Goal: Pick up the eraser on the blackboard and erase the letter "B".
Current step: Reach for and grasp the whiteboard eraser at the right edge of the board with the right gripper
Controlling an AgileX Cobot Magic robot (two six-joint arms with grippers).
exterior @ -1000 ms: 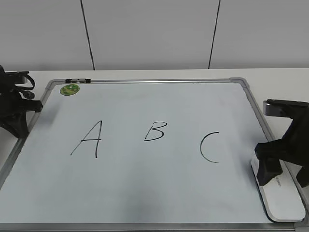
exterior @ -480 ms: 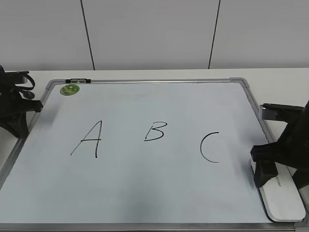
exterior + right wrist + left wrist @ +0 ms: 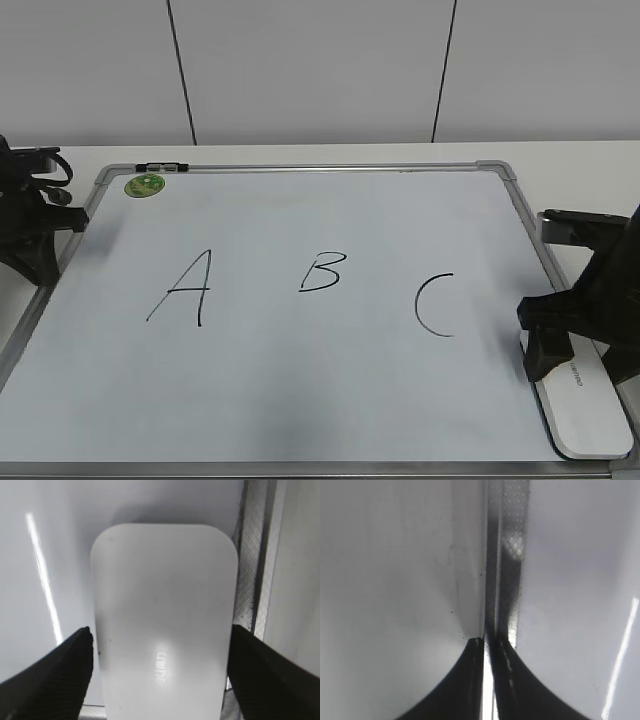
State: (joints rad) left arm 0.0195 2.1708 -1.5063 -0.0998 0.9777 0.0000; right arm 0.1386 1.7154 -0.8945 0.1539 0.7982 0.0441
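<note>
The eraser (image 3: 585, 405) lies flat at the lower right of the blackboard (image 3: 300, 210), not yet lifted. The right gripper (image 3: 159, 660) straddles it, jaws apart, one finger on each long side, not visibly clamping. The letter "B" (image 3: 322, 271) at frame centre is intact; grasping, carrying and wiping all remain. The left gripper (image 3: 485, 645) rests at the board's left edge, fingers together, holding nothing.

Green round magnet (image 3: 145, 185) sitting near top-left corner; black marker (image 3: 162, 166) lying just above it along the edge; white paneled wall (image 3: 320, 70) standing behind.
</note>
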